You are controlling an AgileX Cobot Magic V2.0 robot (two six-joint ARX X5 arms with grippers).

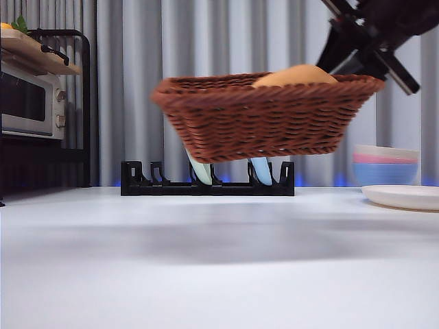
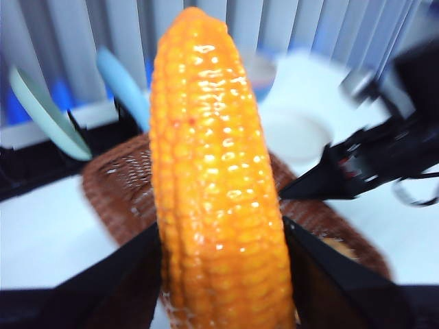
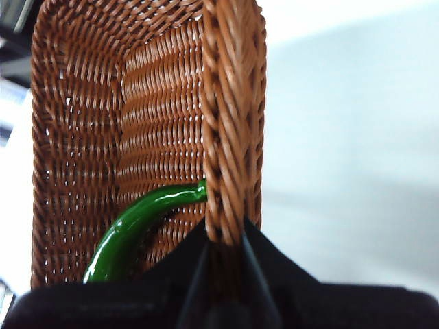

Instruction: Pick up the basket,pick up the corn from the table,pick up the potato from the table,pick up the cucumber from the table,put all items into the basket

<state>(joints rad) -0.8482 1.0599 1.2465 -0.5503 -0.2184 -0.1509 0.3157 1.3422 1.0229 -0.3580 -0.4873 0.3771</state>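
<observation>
The brown wicker basket (image 1: pixel 267 120) hangs in the air above the white table (image 1: pixel 206 267). My right gripper (image 1: pixel 362 74) is shut on its right rim; the right wrist view shows its jaws (image 3: pixel 223 253) clamped on the braided rim (image 3: pixel 226 103). The tan potato (image 1: pixel 296 75) shows above the rim, inside the basket. The green cucumber (image 3: pixel 130 229) lies inside the basket. My left gripper (image 2: pixel 223 274) is shut on the bumpy orange corn (image 2: pixel 216 178) and holds it above the basket (image 2: pixel 116 192). The left gripper is out of the front view.
A black dish rack (image 1: pixel 206 184) with pale plates stands behind the basket. Stacked bowls (image 1: pixel 385 164) and a white plate (image 1: pixel 405 197) stand at the right. A toaster oven (image 1: pixel 27 99) on a dark shelf stands at the far left.
</observation>
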